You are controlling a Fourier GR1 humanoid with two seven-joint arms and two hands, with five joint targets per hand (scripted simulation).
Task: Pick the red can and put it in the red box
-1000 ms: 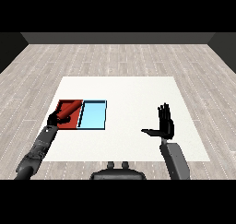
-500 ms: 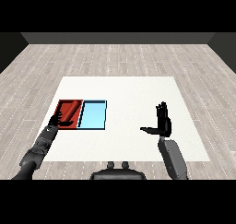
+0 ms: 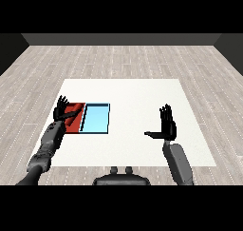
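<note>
Left robot hand point(image 3: 63, 109), fingers spread, overlaps the red tray point(image 3: 76, 121); right robot hand point(image 3: 166, 123) spread, well apart.

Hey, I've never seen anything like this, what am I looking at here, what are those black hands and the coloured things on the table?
This view comes from a humanoid robot's own head, looking down across a white table. The two grey forearms ending in black hands are its own. The left hand is open at the red tray's far-left corner. The right hand is raised over bare table, fingers straight, thumb out sideways. Beside the red tray lies a light blue tray. Neither hand holds anything. The job concerns a red can, which lies in the red tray.
</note>
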